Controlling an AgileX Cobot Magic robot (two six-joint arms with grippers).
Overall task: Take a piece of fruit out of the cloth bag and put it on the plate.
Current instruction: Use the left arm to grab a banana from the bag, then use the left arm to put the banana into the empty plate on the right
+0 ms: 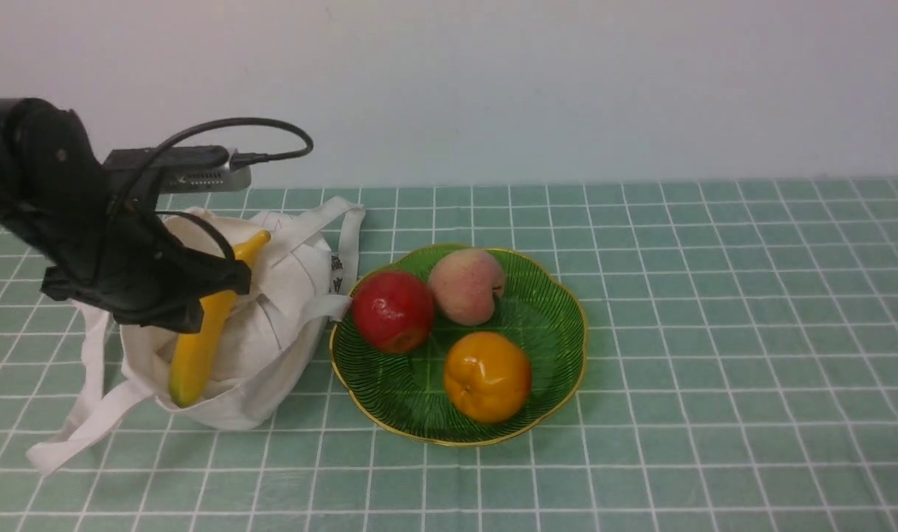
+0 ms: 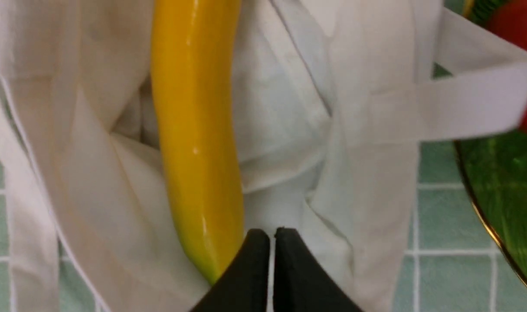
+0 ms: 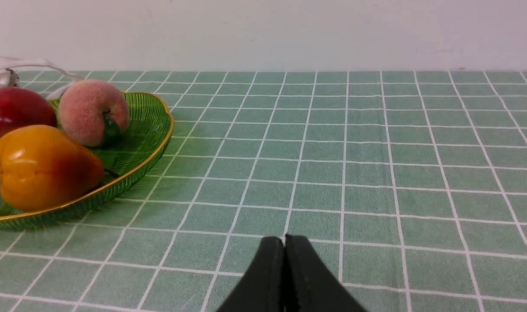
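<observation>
Three fruits sit on the green plate (image 1: 552, 355), near the white cloth bag (image 1: 293, 369) on the bench (image 1: 715, 369), the banana (image 1: 201, 340) lies inside that bag, and my left gripper (image 2: 273, 234) is closed, holding nothing.

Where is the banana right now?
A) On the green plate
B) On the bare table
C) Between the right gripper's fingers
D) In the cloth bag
D: the banana lies in the open mouth of the cloth bag.
</observation>
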